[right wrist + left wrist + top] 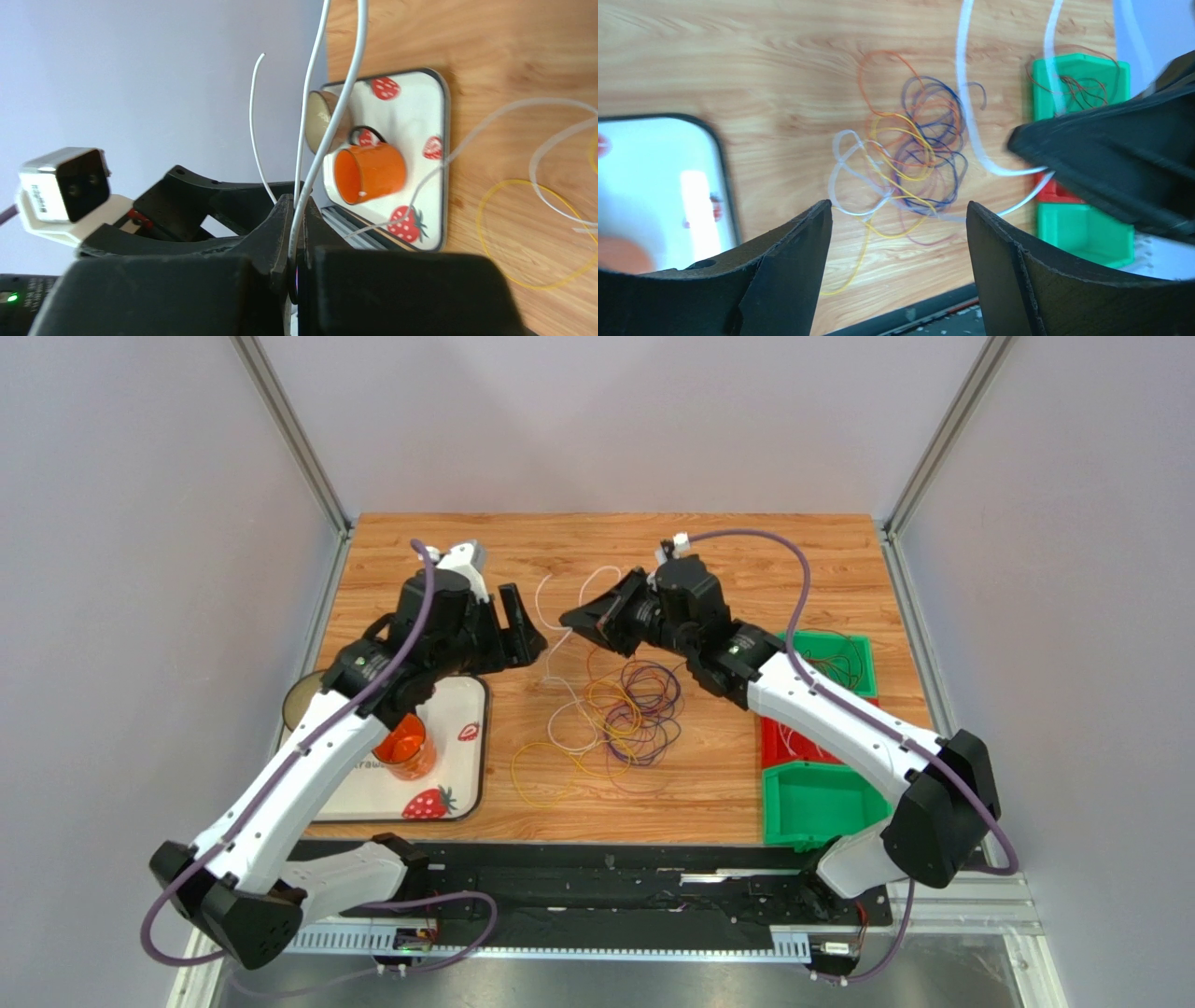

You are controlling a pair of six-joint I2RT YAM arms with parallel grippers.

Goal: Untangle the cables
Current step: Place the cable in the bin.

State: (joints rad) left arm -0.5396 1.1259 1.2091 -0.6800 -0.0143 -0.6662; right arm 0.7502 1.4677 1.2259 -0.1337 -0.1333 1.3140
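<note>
Our right fingers [277, 234] press together on a white cable [962, 70], whose strands run up to the top of the right wrist view. Our left fingers [801, 259] stand spread, holding nothing, near the tangle of cables [634, 711] at mid-frame on the wooden counter [730, 560]. The left wrist view is blurred. The right arm half hides a red bin [780, 742] between green bins [821, 805]. Pale grey walls surround us.
</note>
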